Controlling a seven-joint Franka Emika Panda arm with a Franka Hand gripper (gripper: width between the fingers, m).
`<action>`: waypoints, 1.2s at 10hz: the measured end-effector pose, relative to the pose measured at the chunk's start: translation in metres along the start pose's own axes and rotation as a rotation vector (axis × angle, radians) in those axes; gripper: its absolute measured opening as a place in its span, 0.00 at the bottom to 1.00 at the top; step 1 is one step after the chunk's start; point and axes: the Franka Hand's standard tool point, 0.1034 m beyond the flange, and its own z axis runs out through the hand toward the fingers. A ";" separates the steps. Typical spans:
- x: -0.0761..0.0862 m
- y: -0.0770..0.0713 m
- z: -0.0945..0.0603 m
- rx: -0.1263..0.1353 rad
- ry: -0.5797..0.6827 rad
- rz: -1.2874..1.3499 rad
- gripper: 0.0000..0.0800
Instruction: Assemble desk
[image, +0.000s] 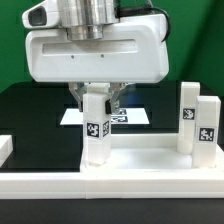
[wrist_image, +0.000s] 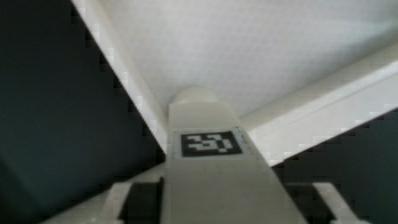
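The gripper (image: 97, 98) pinches the top of a tagged leg (image: 96, 128) standing upright at a corner of the desk panel (image: 140, 166) (two more legs (image: 196, 128) already stand at its exterior-view right corner); judged next: seating and twisting this leg into its socket.

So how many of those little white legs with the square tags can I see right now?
3. One leg stands upright between the claw's fingers, near the middle. Two more legs stand side by side at the exterior view's right. Others may be hidden behind the arm.
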 end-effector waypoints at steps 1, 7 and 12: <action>0.000 0.001 0.001 -0.001 -0.001 0.122 0.37; 0.003 0.000 0.003 0.086 -0.082 1.002 0.37; -0.004 0.002 0.000 0.087 -0.004 0.543 0.79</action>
